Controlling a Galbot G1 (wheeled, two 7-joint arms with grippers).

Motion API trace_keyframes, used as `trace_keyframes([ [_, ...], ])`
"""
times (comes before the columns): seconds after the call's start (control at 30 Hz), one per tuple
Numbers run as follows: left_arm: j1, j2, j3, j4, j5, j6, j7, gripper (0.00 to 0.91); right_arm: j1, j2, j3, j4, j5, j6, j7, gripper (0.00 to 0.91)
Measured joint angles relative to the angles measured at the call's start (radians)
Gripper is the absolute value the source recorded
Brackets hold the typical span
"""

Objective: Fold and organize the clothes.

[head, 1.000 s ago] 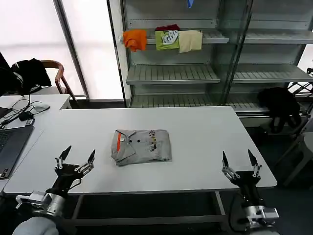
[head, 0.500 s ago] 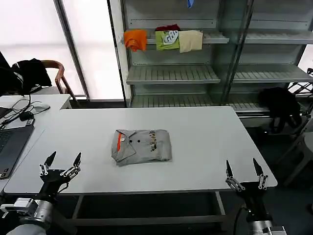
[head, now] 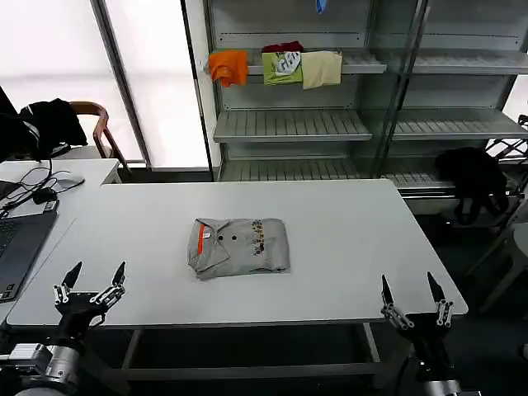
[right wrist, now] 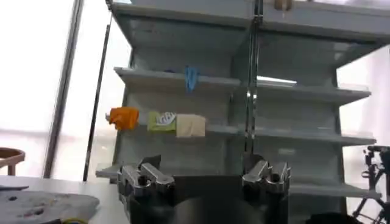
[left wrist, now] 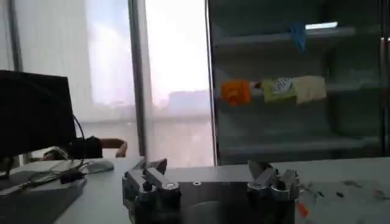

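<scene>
Grey shirt lay folded mid-table; you had drawn both grippers back to the near edge, left gripper and right gripper spread wide, empty. The fold looked finished.

A light grey short-sleeved shirt is seen lying flat near the middle of the white table, folded into a compact, roughly rectangular bundle. Its collar, lined in orange, is turned toward the left end, and small dark buttons are shown beside it. A small multicoloured print is visible on the chest, toward the far right part of the fold. The near left corner is slightly rumpled. The shirt is touched by nothing.
</scene>
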Motion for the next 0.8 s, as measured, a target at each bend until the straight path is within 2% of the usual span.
trace_keyframes([
  [0.8,0.015,-0.015,-0.029,0.006,-0.007,-0.008,0.003,0.907,-0.010,-0.007,-0.005,-0.007,0.007,0.004,0.007,0.907],
])
